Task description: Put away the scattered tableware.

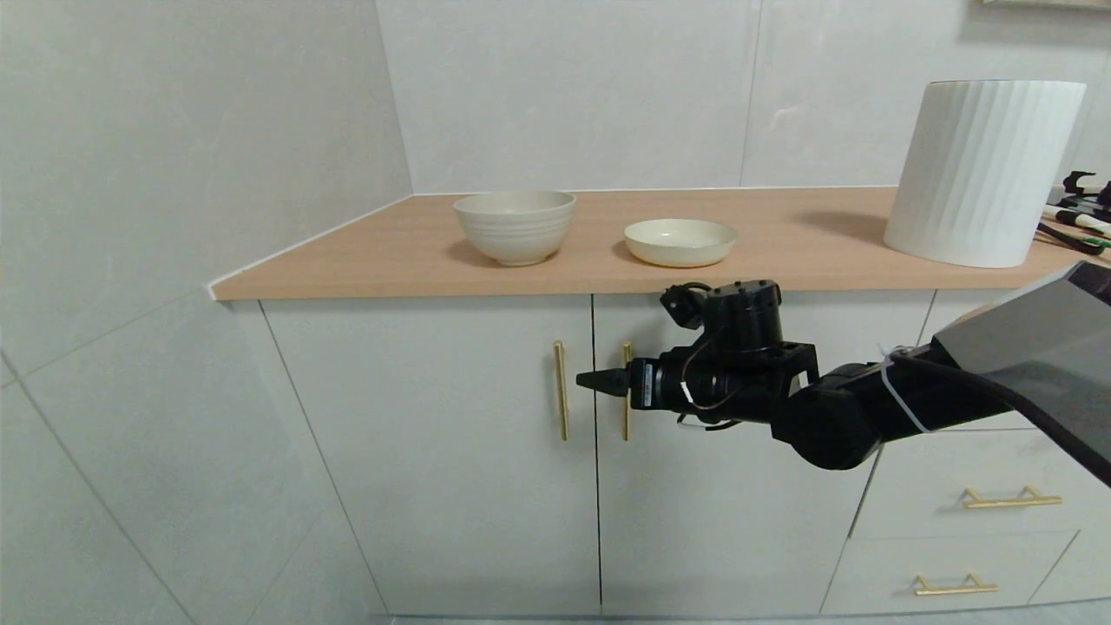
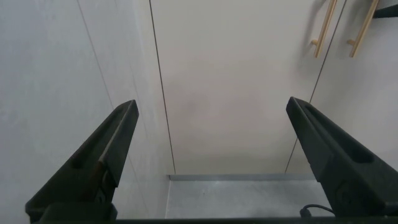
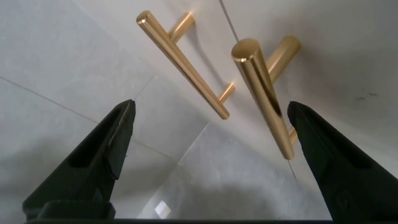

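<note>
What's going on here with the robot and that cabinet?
The robot's right tool, open, is at the two gold handles where the cabinet doors meet, under the counter. Nothing is gripped yet. A bowl and a shallow dish sit on the counter above, untouched. The left tool, also open, faces those doors.

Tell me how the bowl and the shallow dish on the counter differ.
The bowl is deep with tall, ribbed sides; the dish is shallow with smooth sides. The bowl stands nearer the left end of the countertop; the dish sits to its right, apart from it. The bowl looks slightly greyer, the dish creamier. Both are pale, round, upright and near the front edge.
</note>
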You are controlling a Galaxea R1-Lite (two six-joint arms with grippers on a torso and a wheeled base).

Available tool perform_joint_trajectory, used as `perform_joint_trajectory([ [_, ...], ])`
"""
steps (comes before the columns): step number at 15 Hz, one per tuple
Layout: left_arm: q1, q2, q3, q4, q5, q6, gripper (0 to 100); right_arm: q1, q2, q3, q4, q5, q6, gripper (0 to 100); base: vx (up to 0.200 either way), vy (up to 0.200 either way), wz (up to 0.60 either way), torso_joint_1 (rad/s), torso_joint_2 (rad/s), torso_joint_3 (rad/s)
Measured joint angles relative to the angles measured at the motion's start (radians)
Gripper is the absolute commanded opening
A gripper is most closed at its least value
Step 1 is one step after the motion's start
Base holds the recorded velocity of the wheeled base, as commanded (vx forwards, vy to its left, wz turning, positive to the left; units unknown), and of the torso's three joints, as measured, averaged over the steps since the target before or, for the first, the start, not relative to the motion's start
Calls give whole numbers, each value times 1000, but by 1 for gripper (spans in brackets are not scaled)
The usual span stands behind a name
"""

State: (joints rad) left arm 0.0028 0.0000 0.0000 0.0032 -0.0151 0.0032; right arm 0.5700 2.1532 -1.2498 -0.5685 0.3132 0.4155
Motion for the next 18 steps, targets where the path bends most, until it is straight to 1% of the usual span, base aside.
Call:
perform_joint_trajectory([
  [5, 0, 0, 0, 0, 0, 0, 100, 10, 3, 6, -26, 0, 11, 100, 0, 0, 0, 0, 0, 0],
  [8, 0, 0, 0, 0, 0, 0, 100, 26, 3, 8, -28, 1, 56, 100, 0, 0, 0, 0, 0, 0],
  [13, 0, 0, 0, 0, 0, 0, 100, 49, 2, 21, -28, 3, 59, 100, 0, 0, 0, 0, 0, 0],
  [16, 0, 0, 0, 0, 0, 0, 100, 56, -25, 59, -27, 21, 60, 100, 0, 0, 0, 0, 0, 0],
  [18, 0, 0, 0, 0, 0, 0, 100, 63, -68, 129, -30, 56, 59, 100, 0, 0, 0, 0, 0, 0],
])
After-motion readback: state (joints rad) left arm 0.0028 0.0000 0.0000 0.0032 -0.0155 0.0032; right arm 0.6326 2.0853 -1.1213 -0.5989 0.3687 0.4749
